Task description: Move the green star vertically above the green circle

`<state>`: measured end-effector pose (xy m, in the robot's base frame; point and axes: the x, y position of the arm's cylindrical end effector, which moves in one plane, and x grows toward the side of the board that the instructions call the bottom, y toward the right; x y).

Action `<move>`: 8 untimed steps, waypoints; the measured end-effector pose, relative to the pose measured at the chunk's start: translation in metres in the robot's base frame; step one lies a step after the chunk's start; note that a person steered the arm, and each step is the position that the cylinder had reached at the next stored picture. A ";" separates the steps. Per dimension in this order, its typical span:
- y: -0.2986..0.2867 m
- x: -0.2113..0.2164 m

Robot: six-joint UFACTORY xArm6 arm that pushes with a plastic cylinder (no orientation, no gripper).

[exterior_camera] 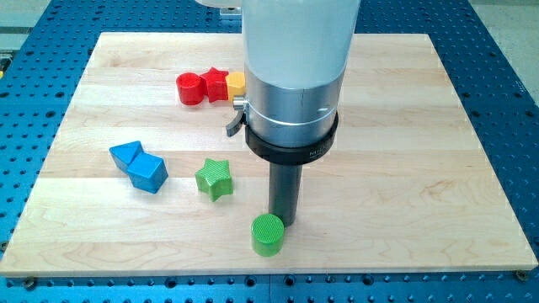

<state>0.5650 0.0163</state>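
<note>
Where the pale wooden board (438, 126) lies, it rests on a blue metal table (514, 76) drilled with rows of small holes, and the blue frames the board on all sides of the view. The board is made of light planks joined side by side, with the grain running across.

The arm (295, 59) comes down from the view's top as a broad white cylinder with a silver collar and a black ring beneath it, then narrows to a dark rod. My tip (283, 224) sits on the board just above and to the right of the green circle (269, 235), so close that I cannot tell whether they touch. There are no fingers to speak of, only the bare rod, and it holds nothing.

The green star (214, 178) lies to the left of the rod and up-left of the green circle, apart from both. Further left are two blue blocks, a blue triangle-like piece (126, 154) and a blue cube (148, 174), pressed against each other. Near the view's top a red cylinder (190, 87), a red star (216, 83) and a yellow block (237, 82) sit in a tight row. The arm's body covers the right part of the yellow block, so its shape is hard to make out, and the arm's upper end is cut off by the frame.
</note>
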 end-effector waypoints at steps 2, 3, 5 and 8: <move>-0.027 -0.074; -0.056 -0.126; -0.115 -0.113; -0.040 -0.060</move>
<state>0.5052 -0.0236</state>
